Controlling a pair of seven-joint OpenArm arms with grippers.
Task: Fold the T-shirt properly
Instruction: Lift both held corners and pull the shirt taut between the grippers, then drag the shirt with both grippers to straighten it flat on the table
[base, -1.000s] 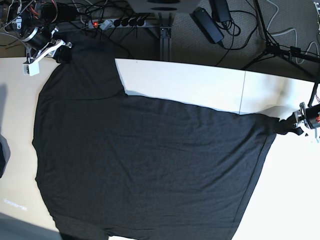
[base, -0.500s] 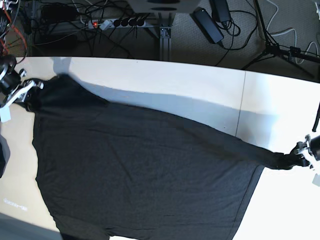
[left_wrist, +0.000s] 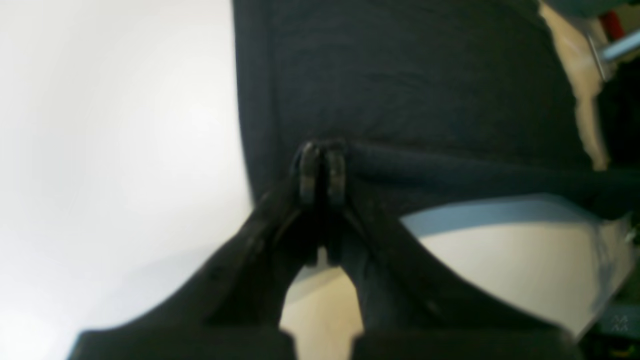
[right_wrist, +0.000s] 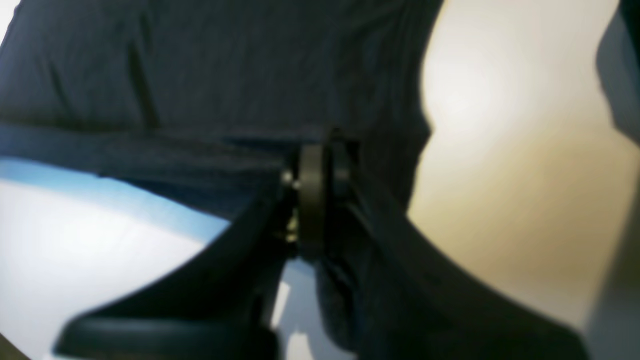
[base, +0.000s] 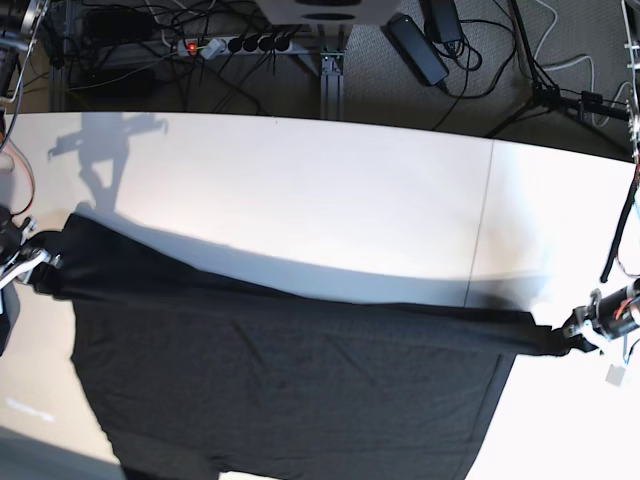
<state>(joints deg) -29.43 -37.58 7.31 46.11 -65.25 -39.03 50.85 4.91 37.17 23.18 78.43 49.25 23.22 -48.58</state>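
The black T-shirt (base: 290, 380) lies spread over the near half of the white table (base: 330, 190), plain side up; no print shows. Its far edge is lifted into a taut band between my two grippers. My left gripper (base: 578, 330) at the right edge is shut on one corner of the shirt; in the left wrist view the gripper (left_wrist: 322, 160) pinches the T-shirt (left_wrist: 415, 85). My right gripper (base: 35, 265) at the left edge is shut on the other corner; in the right wrist view the gripper (right_wrist: 317, 165) clamps the T-shirt (right_wrist: 225, 65).
Behind the table's far edge are a power strip (base: 235, 45), tangled cables, a black power brick (base: 415, 48) and a tripod leg (base: 560, 100). A seam (base: 483, 220) crosses the table at the right.
Both grippers have pulled the shirt's far edge toward the near side of the table, folding it over. The far half of the table now shows bare.
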